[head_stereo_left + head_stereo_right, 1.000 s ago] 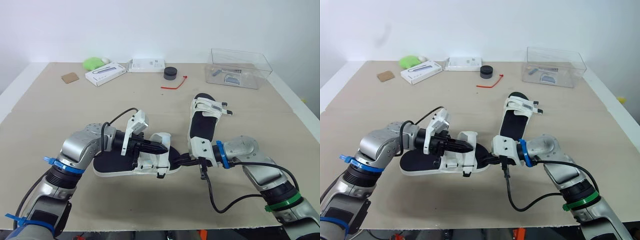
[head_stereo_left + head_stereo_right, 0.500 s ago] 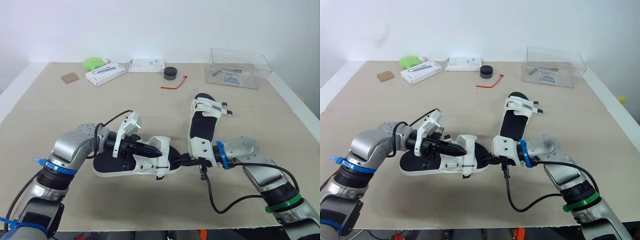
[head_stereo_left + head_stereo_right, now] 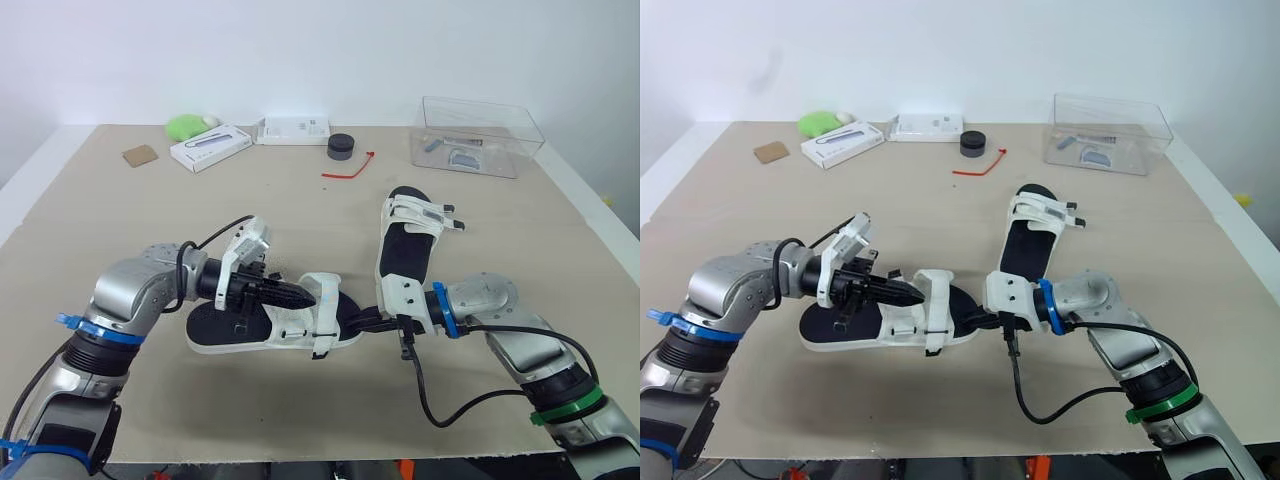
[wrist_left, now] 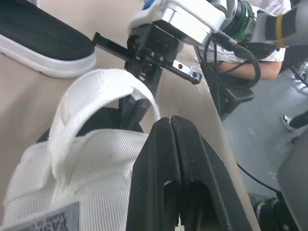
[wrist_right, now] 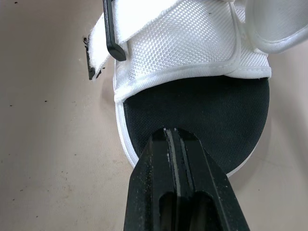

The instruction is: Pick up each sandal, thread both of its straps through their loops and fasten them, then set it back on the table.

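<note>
Sandal [image 3: 250, 330], flat just left of second sandal [image 3: 405, 245]. Both jaws pressed together: left gripper [image 3: 308, 296] at soft strap [image 3: 325, 292], right gripper [image 3: 354, 324] at stiffer toe. Probably light and floppy; best pinched by strap tip.

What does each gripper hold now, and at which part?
The left gripper holds nothing; its tips are just beside the raised strap of the near sandal. The right gripper, shut, grips nothing; its tips rest on that sandal's toe end.

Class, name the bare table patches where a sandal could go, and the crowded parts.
Bare: the left stretch between the brown square pad and the black-soled sandal; the right side between the clear plastic box and the second sandal. Crowded: far edge, centre.
</note>
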{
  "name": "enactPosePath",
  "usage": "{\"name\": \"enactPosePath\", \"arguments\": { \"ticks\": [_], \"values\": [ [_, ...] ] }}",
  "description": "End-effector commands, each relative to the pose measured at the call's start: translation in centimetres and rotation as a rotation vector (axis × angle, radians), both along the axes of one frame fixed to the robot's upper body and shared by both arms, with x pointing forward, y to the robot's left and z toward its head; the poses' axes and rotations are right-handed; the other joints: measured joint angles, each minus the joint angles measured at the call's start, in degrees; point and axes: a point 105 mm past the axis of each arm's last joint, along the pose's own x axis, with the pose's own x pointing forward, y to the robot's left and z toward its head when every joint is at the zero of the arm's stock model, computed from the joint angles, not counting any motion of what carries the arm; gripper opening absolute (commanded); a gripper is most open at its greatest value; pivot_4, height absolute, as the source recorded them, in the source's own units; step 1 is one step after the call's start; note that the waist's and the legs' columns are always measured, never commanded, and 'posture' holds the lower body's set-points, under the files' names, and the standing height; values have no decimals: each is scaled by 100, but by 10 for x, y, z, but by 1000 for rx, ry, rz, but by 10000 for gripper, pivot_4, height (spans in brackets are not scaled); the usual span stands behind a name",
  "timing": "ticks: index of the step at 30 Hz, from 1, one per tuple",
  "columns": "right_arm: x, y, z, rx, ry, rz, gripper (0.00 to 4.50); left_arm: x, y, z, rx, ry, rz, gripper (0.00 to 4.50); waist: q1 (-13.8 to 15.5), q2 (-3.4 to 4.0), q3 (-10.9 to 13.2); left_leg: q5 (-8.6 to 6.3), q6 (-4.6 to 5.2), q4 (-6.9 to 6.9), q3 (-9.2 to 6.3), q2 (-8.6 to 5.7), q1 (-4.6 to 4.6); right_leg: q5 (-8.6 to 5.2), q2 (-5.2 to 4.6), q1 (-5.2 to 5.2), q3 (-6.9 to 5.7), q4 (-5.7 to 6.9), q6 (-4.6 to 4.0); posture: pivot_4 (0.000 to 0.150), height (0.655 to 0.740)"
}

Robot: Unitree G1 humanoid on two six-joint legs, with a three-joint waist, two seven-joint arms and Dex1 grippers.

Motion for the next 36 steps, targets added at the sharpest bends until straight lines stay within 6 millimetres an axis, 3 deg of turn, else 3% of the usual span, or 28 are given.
{"name": "enactPosePath", "arguments": {
  "ticks": [1, 4, 10, 12, 14, 17, 24, 29, 36],
  "values": [
    [1, -10, -7, -48, 21, -34, 0, -30, 11, 27, 7, 21, -154, 355, -1, -2, 1, 0, 0, -1, 0, 0, -1, -1, 1, -1, -2, 0, -1, 1500, 7400],
    [1, -12, -7, -51, 20, -37, 0, -59, 30, 24, 101, 103, -251, 355, -4, -8, 6, 0, 0, -3, 0, 3, -8, -5, 0, -8, -3, -1, -3, 1500, 7400],
    [0, -12, -8, -53, 23, -31, 0, -85, 48, 11, 179, 176, -262, 355, 10, -11, 8, -5, -2, 0, -1, 3, -4, -23, -5, -2, -9, -1, -20, 1500, 7400],
    [0, -11, -8, -53, 25, -28, 0, -86, 47, -6, 194, 134, -198, 355, 10, -4, 8, -5, -2, 0, -4, 6, -3, -26, -8, -4, -3, -1, -25, 1500, 7400],
    [0, -10, -9, -52, 26, -23, 0, -66, 35, -21, 137, 53, -20, 355, 20, -4, 8, -5, -2, -2, -3, 5, 0, -26, -12, -3, 0, 0, -24, 1500, 7400],
    [-1, -7, -10, -47, 30, -13, 0, -63, 24, -37, 108, 0, 72, 7914, 17, -15, 8, -4, -2, 5, -8, 4, 2, -19, -14, 3, -3, -1, -14, 1500, 7400],
    [-1, -4, -11, -47, 32, 1, 0, -41, 4, -50, 109, -123, 165, 40971, 15, -14, 6, -4, -3, 1, -6, 6, 5, -7, -7, 3, -3, 1, 0, 1500, 7400],
    [0, -5, -10, -46, 29, -2, 0, -24, -3, -53, 104, -176, 214, 40971, 15, -14, 6, -3, -2, 4, -3, 5, 6, -4, -7, 4, -2, 1, -4, 1500, 7400],
    [-1, -7, -10, -46, 26, -13, 0, -22, -13, -58, 88, -172, 191, 40971, 15, -14, 6, -3, -3, 4, -1, 2, 6, 0, -12, 5, 1, 0, 4, 1500, 7400]
  ]
}}
